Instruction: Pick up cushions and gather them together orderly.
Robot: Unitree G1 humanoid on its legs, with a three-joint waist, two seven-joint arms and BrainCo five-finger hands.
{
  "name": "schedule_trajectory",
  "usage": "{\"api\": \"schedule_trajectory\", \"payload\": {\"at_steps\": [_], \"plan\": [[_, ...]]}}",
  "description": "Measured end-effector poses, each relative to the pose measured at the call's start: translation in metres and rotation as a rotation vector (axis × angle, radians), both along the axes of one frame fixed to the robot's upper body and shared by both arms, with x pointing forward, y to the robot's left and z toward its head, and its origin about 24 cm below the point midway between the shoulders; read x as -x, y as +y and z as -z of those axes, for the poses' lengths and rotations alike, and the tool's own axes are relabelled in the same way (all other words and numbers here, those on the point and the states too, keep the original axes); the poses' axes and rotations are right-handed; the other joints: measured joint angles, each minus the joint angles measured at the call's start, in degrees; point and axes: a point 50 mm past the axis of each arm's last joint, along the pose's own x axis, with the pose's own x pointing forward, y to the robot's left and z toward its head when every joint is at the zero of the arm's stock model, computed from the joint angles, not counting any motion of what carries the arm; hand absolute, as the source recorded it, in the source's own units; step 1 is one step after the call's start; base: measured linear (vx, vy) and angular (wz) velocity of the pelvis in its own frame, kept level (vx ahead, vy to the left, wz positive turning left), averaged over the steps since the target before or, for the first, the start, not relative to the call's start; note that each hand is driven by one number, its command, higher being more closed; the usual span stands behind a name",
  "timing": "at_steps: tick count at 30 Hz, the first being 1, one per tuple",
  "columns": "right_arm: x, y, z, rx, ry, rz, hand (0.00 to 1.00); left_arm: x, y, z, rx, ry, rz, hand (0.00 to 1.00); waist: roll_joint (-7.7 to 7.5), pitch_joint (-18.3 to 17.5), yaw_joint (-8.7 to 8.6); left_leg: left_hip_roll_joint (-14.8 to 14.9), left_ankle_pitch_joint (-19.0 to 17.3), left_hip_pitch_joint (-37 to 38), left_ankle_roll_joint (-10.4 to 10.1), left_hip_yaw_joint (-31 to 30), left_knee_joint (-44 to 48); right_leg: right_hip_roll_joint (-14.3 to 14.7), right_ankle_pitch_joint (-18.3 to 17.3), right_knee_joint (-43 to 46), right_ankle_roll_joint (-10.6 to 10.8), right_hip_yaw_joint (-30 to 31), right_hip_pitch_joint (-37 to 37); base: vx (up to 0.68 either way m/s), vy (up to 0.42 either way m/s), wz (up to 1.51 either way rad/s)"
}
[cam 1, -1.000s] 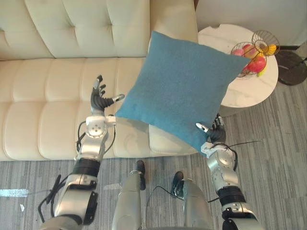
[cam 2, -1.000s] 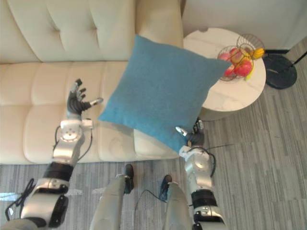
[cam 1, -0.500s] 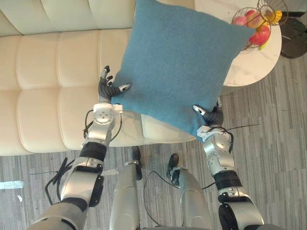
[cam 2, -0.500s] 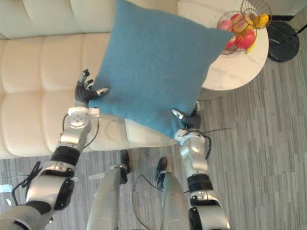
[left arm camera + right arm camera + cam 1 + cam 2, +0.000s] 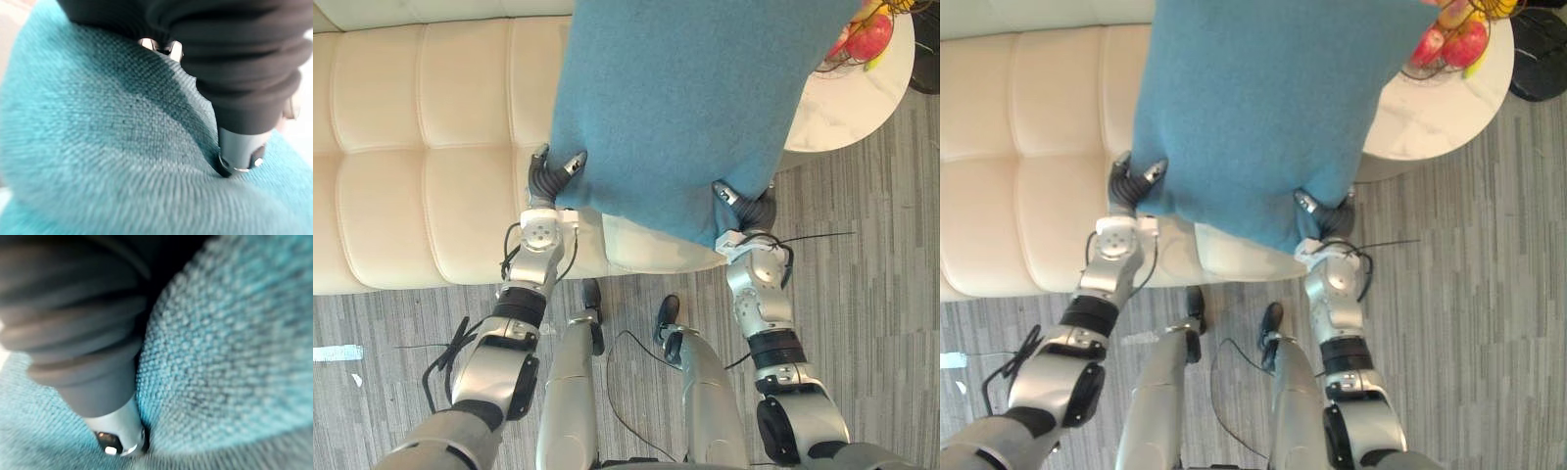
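Note:
A large teal cushion [image 5: 685, 98] hangs in front of me over the cream sofa [image 5: 421, 147], held up by its two lower corners. My left hand [image 5: 551, 177] grips the lower left corner, fingers behind the cloth and thumb in front. In the left wrist view its thumb [image 5: 239, 147] digs into the teal cloth [image 5: 98, 147]. My right hand [image 5: 751, 210] pinches the lower right corner the same way. The right wrist view has its thumb [image 5: 115, 423] pressed into the cushion [image 5: 234, 357].
A round white side table [image 5: 862, 108] stands to the right of the sofa, with a wire basket of fruit [image 5: 867, 34] on it, partly behind the cushion. Grey striped flooring [image 5: 871, 294] runs in front of the sofa.
The camera has tilted down, so the whole picture shifted. My left hand has reached the cushion's lower left corner and curled onto it. My right hand has tightened on its corner.

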Motion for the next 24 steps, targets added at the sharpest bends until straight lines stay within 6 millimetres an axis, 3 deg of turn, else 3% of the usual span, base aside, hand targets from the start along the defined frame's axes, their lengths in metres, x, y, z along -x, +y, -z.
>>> {"api": "schedule_trajectory", "payload": {"at_steps": [7, 11, 14, 18, 24], "plan": [[-0.001, -0.003, -0.004, 0.037, -0.005, 0.003, 1.0, 0.009, -0.012, -0.002, 0.065, -0.044, 0.056, 1.0, 0.13, 0.3, -0.07, -0.7, 0.6, 4.2, 0.1, -0.1, -1.8, -0.6, -0.1, -0.6, 0.1, -0.4, 3.9, 0.01, -0.031, 0.05], [0.005, -0.006, 0.011, 0.053, 0.038, 0.008, 1.0, 0.022, -0.025, -0.001, 0.123, -0.081, 0.11, 1.0, 0.12, 0.3, 0.03, -0.9, 0.6, 8.0, 0.1, -0.3, -2.5, -0.6, -0.3, -1.3, 0.4, -0.7, 7.9, 0.02, -0.03, 0.06], [0.018, -0.008, 0.028, 0.057, 0.077, 0.01, 1.0, 0.033, -0.034, 0.01, 0.175, -0.075, 0.142, 1.0, 0.12, 0.2, 0.15, -1.6, 0.4, 11.6, -0.1, -0.4, -3.4, -1.0, -1.1, -1.4, 0.7, -0.6, 11.4, 0.02, -0.017, 0.1], [0.051, -0.006, 0.042, 0.028, 0.073, 0.007, 1.0, 0.063, -0.036, 0.03, 0.237, -0.065, 0.154, 1.0, 0.07, 0.0, 0.28, -1.8, -1.5, 15.9, -0.9, 0.0, -3.6, -1.7, -2.5, -1.3, 0.7, -0.9, 15.3, 0.0, 0.0, 0.0], [0.098, -0.011, 0.07, 0.06, 0.139, 0.032, 1.0, 0.111, -0.046, 0.08, 0.282, 0.075, 0.187, 1.0, 0.15, -5.9, -0.04, -2.8, -1.6, 21.9, -0.8, -0.6, -6.1, -1.9, -3.3, -4.0, 1.4, -2.0, 22.1, 0.09, -0.008, 0.09]]}}
